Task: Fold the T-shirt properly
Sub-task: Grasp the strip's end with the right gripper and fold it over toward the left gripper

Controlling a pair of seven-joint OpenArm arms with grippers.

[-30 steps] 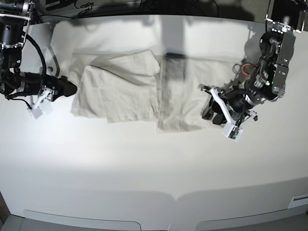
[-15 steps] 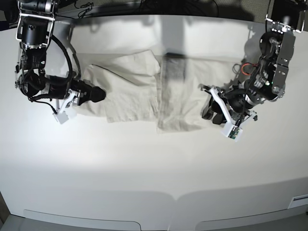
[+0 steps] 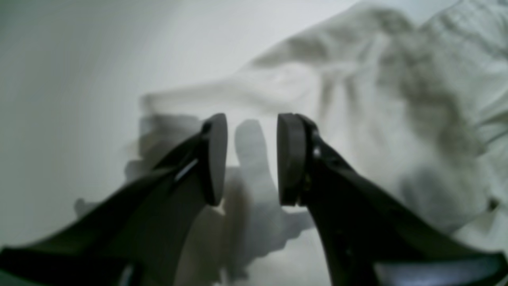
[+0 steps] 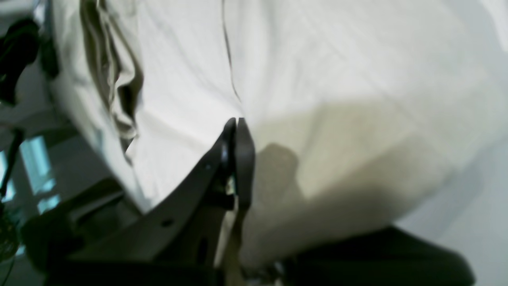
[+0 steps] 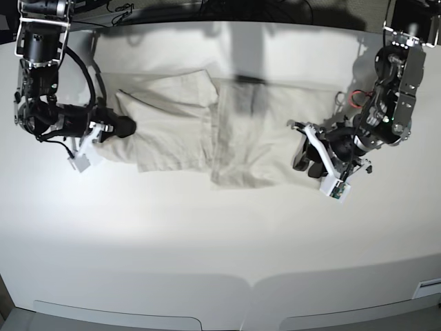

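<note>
White table (image 5: 220, 241) fills the base view, dark clutter along the far edge. T-shirt (image 5: 207, 131) lies spread across the far half of the table, pale beige, wrinkled, partly folded: one flap laid over the middle with a seam edge running near centre, and a dark shadow band across the cloth near the top. No readable writing or label shows in any view; wrist views are blurred.

Right gripper (image 5: 127, 127) sits at the shirt's edge on the base view's left. In the right wrist view its tips (image 4: 237, 127) are pressed together against the cloth, apparently pinching the shirt fabric, with folds bunched on the left.

Left gripper (image 3: 252, 159) is over the shirt, near its opposite edge. Its pads (image 3: 291, 159) stand apart with shirt cloth between them and nothing held; the shirt's rumpled edge lies just ahead and to the right.

Near half of the table is open white surface, with open strips also beyond each end of the shirt. Red wire (image 5: 353, 98) loops by the left arm.
</note>
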